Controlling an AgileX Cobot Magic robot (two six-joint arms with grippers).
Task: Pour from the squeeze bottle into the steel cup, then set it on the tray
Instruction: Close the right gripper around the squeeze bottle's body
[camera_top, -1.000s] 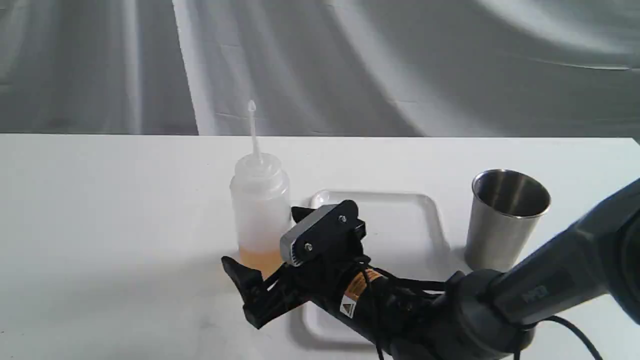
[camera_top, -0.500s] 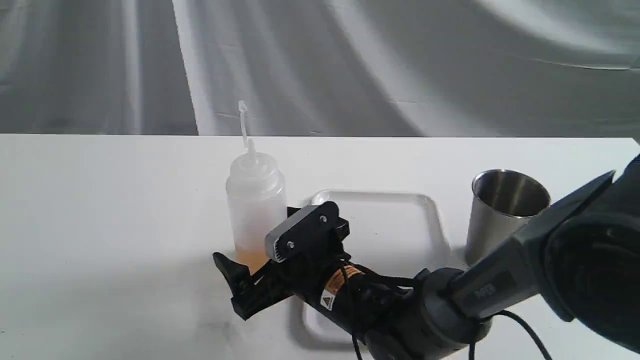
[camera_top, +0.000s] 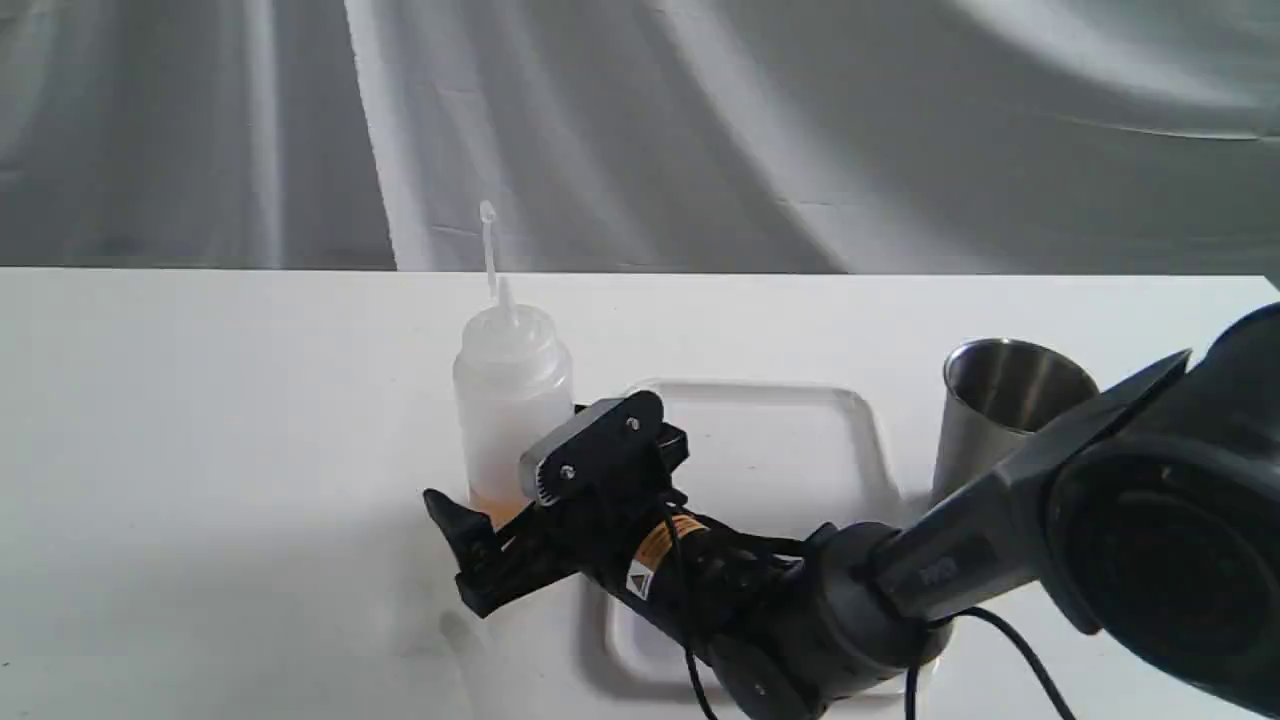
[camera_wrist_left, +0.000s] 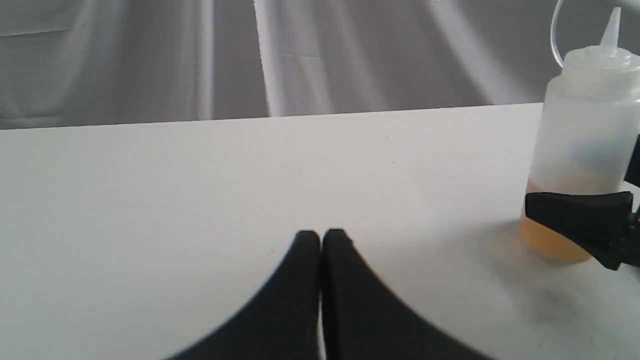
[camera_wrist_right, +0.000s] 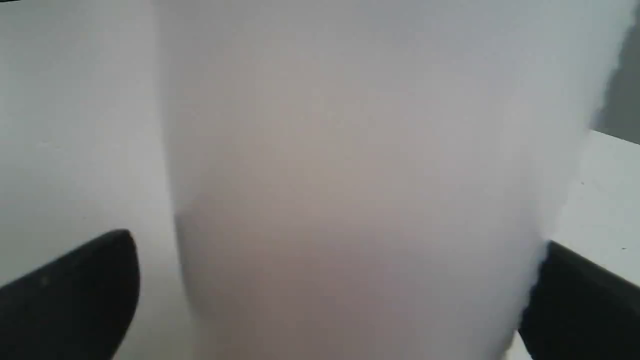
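Note:
The squeeze bottle (camera_top: 512, 400) stands upright on the table left of the tray (camera_top: 790, 420), with a little amber liquid at its bottom. My right gripper (camera_top: 505, 465) reaches in low from the right and is open, its jaws on either side of the bottle's lower body (camera_wrist_right: 360, 175). In the right wrist view one finger (camera_wrist_right: 575, 295) sits at the bottle's edge and the other finger (camera_wrist_right: 85, 280) stands apart from it. The steel cup (camera_top: 985, 410) stands right of the tray. My left gripper (camera_wrist_left: 320, 235) is shut over bare table, left of the bottle (camera_wrist_left: 585, 140).
The right arm (camera_top: 900, 590) lies across the front part of the tray and partly hides the cup. A grey cloth backdrop (camera_top: 700, 130) hangs behind the table's far edge. The white tabletop (camera_top: 200, 450) stretches left of the bottle.
My right gripper has slid left and farther around the bottle's base. The bottle has shifted slightly left. The jaws stay open.

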